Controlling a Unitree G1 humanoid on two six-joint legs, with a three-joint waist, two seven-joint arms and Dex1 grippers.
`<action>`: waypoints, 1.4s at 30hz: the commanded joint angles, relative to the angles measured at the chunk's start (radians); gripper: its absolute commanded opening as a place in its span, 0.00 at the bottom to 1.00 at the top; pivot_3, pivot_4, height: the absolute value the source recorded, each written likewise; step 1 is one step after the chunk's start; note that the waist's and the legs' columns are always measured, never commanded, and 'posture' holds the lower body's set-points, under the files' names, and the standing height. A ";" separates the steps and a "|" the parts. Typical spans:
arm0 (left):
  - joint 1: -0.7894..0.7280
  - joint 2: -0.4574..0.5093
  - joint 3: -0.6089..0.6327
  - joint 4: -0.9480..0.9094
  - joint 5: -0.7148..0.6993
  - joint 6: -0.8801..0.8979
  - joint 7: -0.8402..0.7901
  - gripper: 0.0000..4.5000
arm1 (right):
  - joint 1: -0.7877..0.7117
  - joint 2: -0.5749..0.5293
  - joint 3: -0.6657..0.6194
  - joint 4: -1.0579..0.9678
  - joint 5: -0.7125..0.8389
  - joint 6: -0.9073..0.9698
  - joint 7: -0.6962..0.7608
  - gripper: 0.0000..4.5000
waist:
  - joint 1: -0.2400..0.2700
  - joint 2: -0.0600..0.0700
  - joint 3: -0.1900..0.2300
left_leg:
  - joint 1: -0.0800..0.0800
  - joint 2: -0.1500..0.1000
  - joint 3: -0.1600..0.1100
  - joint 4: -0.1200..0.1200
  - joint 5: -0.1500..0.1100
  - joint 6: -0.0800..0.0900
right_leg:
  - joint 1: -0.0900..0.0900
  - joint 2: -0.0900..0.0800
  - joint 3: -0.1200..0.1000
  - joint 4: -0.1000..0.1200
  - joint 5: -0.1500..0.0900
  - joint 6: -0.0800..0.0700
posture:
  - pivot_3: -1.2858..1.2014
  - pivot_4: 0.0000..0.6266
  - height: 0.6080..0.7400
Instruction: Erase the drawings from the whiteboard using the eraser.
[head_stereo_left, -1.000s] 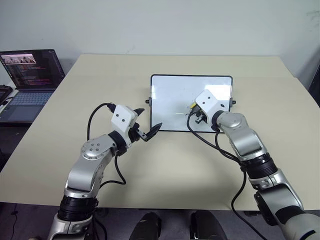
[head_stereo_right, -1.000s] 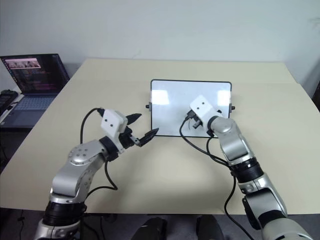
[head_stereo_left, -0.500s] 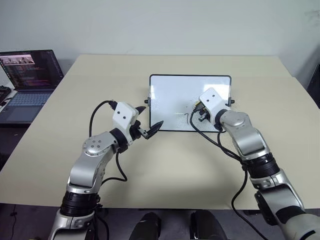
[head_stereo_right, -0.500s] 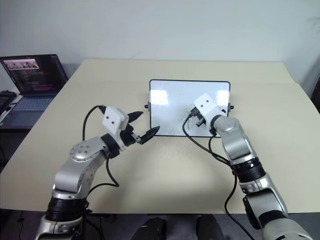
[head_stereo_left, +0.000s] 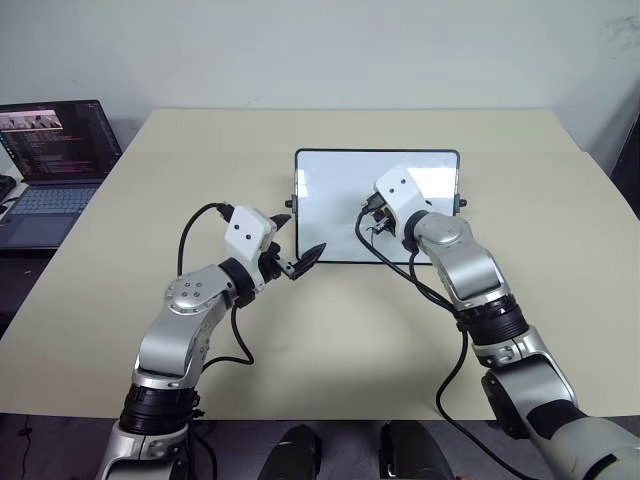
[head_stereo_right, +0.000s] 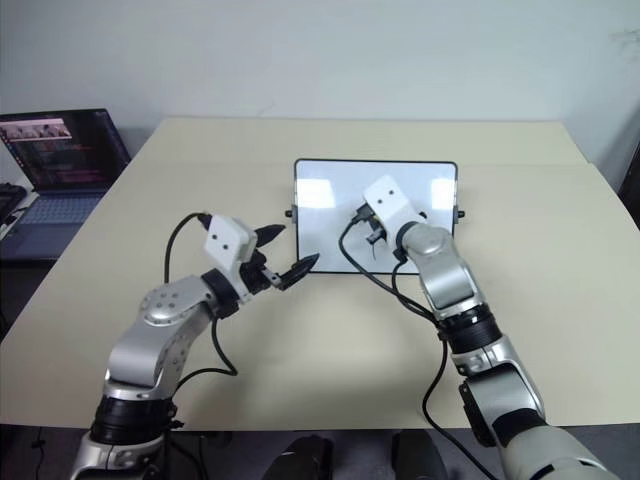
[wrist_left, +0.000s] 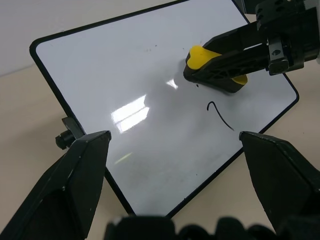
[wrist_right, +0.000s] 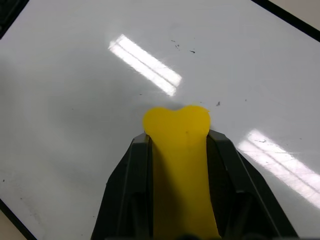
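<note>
The whiteboard (head_stereo_left: 330, 195) stands propped at a tilt near the middle of the table. My right gripper (head_stereo_left: 371, 216) is shut on the yellow eraser (wrist_right: 177, 135), whose tip rests against the board's middle. What I can see of the drawings is one thin dark curved stroke (wrist_left: 220, 114), close beside the eraser (wrist_left: 210, 59) on the side of the board's lower edge. A few tiny specks (wrist_right: 182, 47) dot the white surface farther up. My left gripper (head_stereo_left: 303, 238) hangs open just off the board's lower left corner, with nothing between its fingers.
An open laptop (head_stereo_left: 55, 150) sits at the far left, off the beige table's (head_stereo_left: 300, 330) edge. A small black knob (wrist_left: 64, 139) sticks out from the board's side.
My right gripper has slid the eraser leftward across the board. The left arm has stayed where it was.
</note>
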 joint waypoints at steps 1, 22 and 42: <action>0.001 0.010 0.015 -0.047 -0.005 -0.017 0.003 1.00 | -0.022 0.008 0.004 -0.017 -0.003 -0.019 -0.001 0.24 | 0.000 0.000 0.000 | 0.000 0.000 0.000 0.000 0.000 0.000 | 0.000 0.000 0.000 0.000 0.000 0.000 | 0.52 0.24 1.00; -0.020 0.012 0.016 -0.033 -0.010 -0.008 0.000 1.00 | 0.077 -0.040 0.047 -0.057 -0.036 -0.020 0.010 0.24 | 0.001 0.000 0.000 | 0.000 0.000 0.000 0.000 0.000 0.000 | 0.000 0.000 0.000 0.000 0.000 0.000 | 0.52 0.24 1.00; -0.032 -0.012 -0.006 -0.009 -0.008 -0.020 -0.010 1.00 | 0.104 -0.171 -0.020 -0.054 -0.054 0.005 0.014 0.24 | 0.010 0.000 0.000 | 0.001 -0.001 -0.001 0.001 0.001 0.001 | 0.002 0.000 -0.001 0.000 0.000 0.000 | 0.52 0.24 1.00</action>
